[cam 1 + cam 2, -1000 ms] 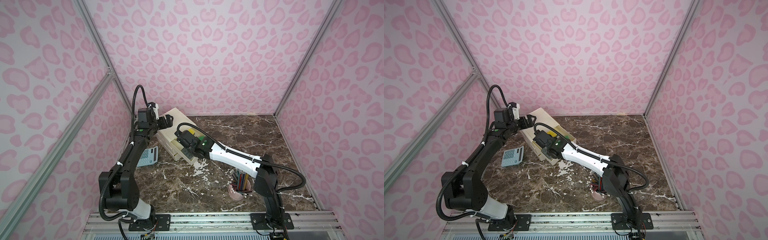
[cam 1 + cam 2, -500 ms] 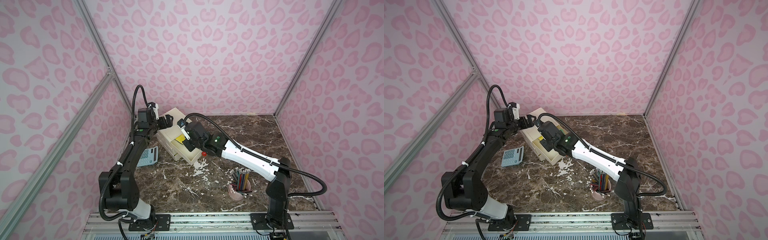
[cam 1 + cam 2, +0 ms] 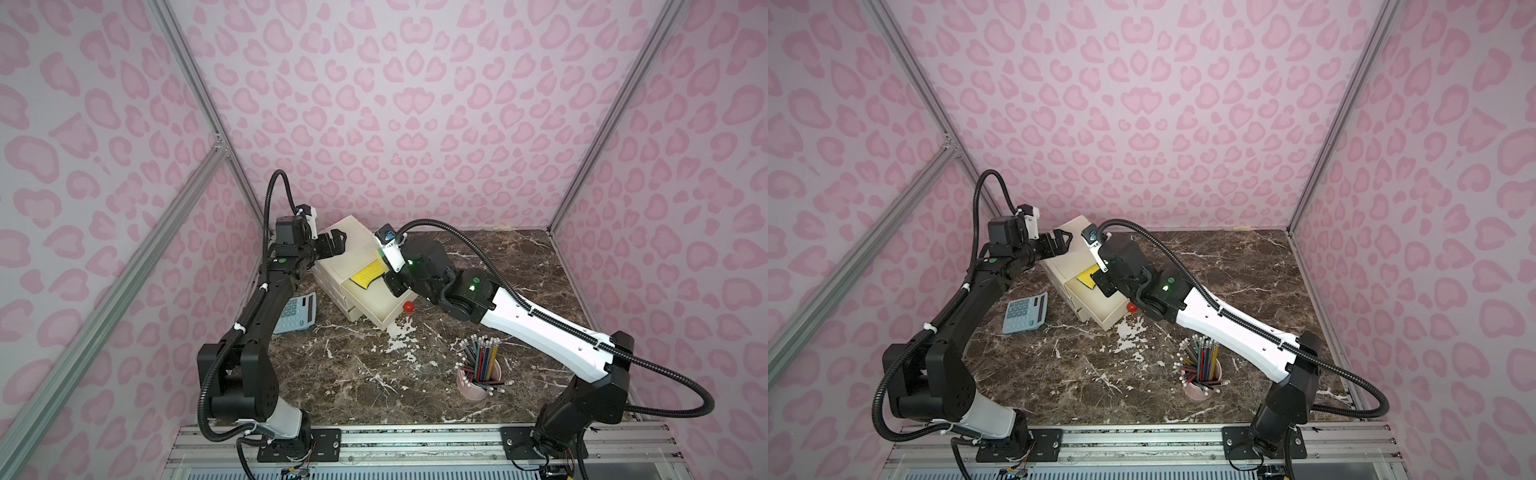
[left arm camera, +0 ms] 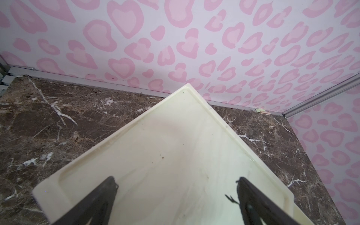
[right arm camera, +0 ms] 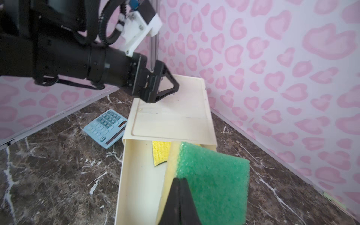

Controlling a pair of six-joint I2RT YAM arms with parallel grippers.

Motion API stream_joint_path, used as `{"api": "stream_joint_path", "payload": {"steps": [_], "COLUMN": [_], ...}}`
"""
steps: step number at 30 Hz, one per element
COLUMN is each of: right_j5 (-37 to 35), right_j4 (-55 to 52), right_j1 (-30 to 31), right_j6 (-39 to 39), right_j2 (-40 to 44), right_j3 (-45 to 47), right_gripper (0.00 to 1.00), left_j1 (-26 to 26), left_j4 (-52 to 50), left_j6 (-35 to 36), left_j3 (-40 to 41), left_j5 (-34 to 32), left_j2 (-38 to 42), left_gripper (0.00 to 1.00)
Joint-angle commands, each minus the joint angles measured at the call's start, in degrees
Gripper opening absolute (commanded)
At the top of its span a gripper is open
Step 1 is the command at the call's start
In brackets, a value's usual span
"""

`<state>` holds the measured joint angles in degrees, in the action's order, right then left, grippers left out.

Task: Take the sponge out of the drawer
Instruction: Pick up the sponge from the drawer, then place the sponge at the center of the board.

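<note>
The sponge [image 5: 212, 181], green-faced with a yellow side, hangs tilted above the open drawer [image 5: 121, 183] with my right gripper [image 5: 179, 180] shut on its near edge. In a top view only a green corner of the sponge [image 3: 379, 252] shows under the right wrist. The drawer [image 3: 384, 309] is the top one of a cream drawer unit [image 3: 349, 245], pulled out toward the table's middle. My left gripper [image 4: 176, 181] stands open just over the unit's top [image 4: 175, 140], holding nothing; it also shows in both top views [image 3: 334, 243] [image 3: 1061, 243].
A yellow textured pad [image 5: 160, 153] lies at the back of the drawer [image 3: 365, 275]. A blue calculator [image 3: 297, 311] lies left of the unit. A small red ball [image 3: 409, 306] sits by the drawer's front corner. A pink cup of pencils [image 3: 478, 368] stands front right. Walls close in behind and left.
My right arm has risen up and back out of the drawer, bringing the sponge up with it. The left arm and the drawer unit have stayed still.
</note>
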<state>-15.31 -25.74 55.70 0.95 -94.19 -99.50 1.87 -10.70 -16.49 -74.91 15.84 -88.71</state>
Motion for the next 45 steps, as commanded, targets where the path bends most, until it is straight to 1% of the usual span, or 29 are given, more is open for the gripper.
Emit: {"api": "stream_joint_path", "payload": {"steps": [1, 5, 6, 8, 12, 15, 17, 22, 26, 35, 39, 45], "right_j5": [-4.0, 2.0, 4.8, 7.9, 11.8, 16.3, 17.3, 23.3, 29.6, 26.5, 28.5, 29.6], "right_j4": [0.6, 0.6, 0.6, 1.6, 2.2, 0.8, 1.8, 2.5, 3.6, 2.4, 4.6, 7.6], "right_j1": [-4.2, -14.2, -16.6, -20.1, -24.1, -26.1, -26.3, -26.3, -26.2, -23.6, -23.3, -23.4], "right_j6": [-0.2, -2.2, -2.6, -3.6, -5.1, -6.7, -7.8, -10.0, -12.4, -13.9, -15.8, -19.1], "right_j2": [1.2, 2.5, 2.5, 2.1, -1.8, -6.0, -8.1, -12.3, -13.8, -16.4, -16.5, -17.0], "right_j3": [1.2, 4.5, 5.5, 7.8, 11.0, 11.1, 12.7, 15.2, 17.7, 21.0, 24.3, 25.1], "right_gripper": [0.00, 0.00, 0.00, 0.00, 0.00, 0.00, 0.00, 0.00, 0.00, 0.00, 0.00, 0.00], "left_j1": [-0.2, -0.1, -0.1, -0.1, -0.1, -0.1, -0.2, -0.2, -0.1, -0.1, -0.1, -0.1], "left_j4": [-5.6, -5.7, -5.7, -5.7, -5.8, -5.8, -5.9, -5.9, -5.9, -5.7, -5.6, -5.5], "left_j6": [-0.2, -0.2, -0.2, -0.1, -0.2, -0.2, -0.1, 0.0, 0.1, 0.0, 0.0, -0.1], "left_j3": [0.1, 0.1, 0.2, 0.1, 0.1, 0.1, 0.1, 0.1, 0.2, 0.5, 0.6, 0.6], "left_j5": [-1.7, -1.6, -1.7, -1.9, -1.6, -1.6, -1.6, -1.9, -2.0, -1.9, -1.9, -1.7], "left_j2": [0.1, 0.0, 0.0, 0.1, 0.1, 0.1, 0.1, 0.0, -0.1, 0.3, 0.4, 0.3], "left_gripper": [0.99, 0.99, 0.99, 0.99, 0.99, 0.99, 0.99, 0.99, 0.99, 0.99, 0.99, 0.99]}}
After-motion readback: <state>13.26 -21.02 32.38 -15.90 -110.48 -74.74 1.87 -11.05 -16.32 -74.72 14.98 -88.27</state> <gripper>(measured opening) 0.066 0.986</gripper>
